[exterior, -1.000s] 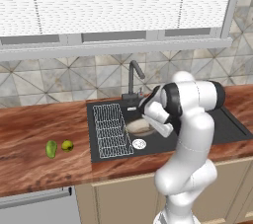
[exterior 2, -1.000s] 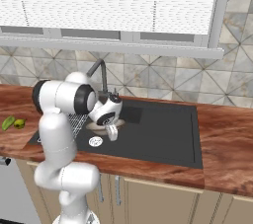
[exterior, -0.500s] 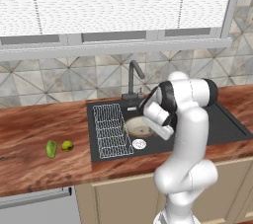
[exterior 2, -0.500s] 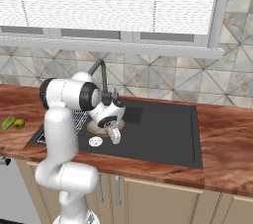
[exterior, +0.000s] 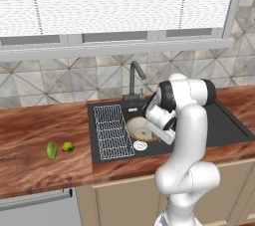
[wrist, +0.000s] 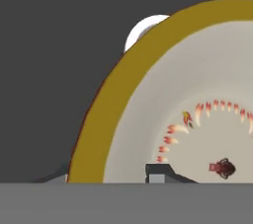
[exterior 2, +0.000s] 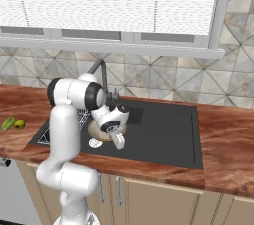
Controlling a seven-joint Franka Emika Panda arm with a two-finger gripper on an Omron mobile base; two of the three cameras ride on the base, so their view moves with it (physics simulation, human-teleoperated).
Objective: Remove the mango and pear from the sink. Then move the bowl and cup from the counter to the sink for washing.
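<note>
Bowl point(wrist: 197, 99): tan rim, pale inside, reddish flecks.

We see the beige-tan bowl point(exterior: 139, 128) lying upright in the black sink point(exterior: 224, 125) at the centre of the left base frame, just right of the white wire rack; in the hand view its ochre rim point(wrist: 106, 114) curves across the right half around a pale inside with small red marks. On the reddish-brown tabletop point(exterior: 30, 125), at middle left, two green fruits lie side by side: a long oval one point(exterior: 52, 150) and a rounder one point(exterior: 67, 147).
</note>
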